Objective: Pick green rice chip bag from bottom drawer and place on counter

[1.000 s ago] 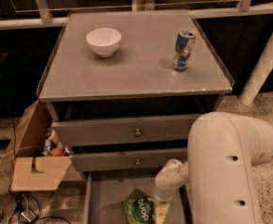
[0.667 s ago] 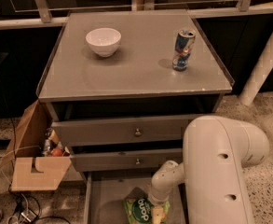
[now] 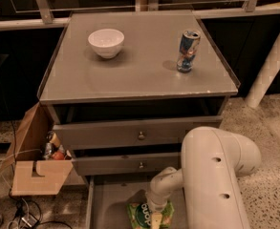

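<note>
Here the bulky white arm (image 3: 218,175) bends down from the right into the open bottom drawer (image 3: 108,206). The green rice chip bag (image 3: 140,215) lies flat there, long axis crosswise, under the gripper (image 3: 155,219), which is empty; whether it is open cannot be told.

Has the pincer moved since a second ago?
Yes: against the lower round metal drawer knob, the pincer moved left and down, now over the light-green crinkly snack bag.

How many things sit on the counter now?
2: a white bowl on the left, a drink can on the right. The gripper is in the bottom drawer, at the green rice chip bag.
</note>
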Robot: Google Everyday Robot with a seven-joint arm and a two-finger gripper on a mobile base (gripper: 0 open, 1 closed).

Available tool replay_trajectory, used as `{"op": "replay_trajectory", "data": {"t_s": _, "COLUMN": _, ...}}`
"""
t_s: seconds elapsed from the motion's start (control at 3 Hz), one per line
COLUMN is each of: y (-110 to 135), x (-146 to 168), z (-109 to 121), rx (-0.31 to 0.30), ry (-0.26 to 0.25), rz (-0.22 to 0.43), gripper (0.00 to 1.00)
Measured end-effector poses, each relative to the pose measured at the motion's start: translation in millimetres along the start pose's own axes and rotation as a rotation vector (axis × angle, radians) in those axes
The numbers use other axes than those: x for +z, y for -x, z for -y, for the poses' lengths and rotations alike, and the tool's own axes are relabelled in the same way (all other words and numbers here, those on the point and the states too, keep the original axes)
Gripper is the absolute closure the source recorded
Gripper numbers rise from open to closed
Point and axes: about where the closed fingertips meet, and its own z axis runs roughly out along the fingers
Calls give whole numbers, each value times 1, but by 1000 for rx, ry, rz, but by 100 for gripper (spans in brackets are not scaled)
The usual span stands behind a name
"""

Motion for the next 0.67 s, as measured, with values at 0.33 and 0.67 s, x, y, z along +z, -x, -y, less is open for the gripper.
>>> {"op": "replay_trajectory", "data": {"t_s": 0.33, "y": 0, "x": 20, "z": 1, "rx": 2, "ry": 18, "rz": 10, "gripper": 0}}
{"op": "replay_trajectory", "data": {"t_s": 0.67, "y": -3, "x": 38, "z": 1, "rx": -1, "ry": 31, "rz": 11, "gripper": 0}}
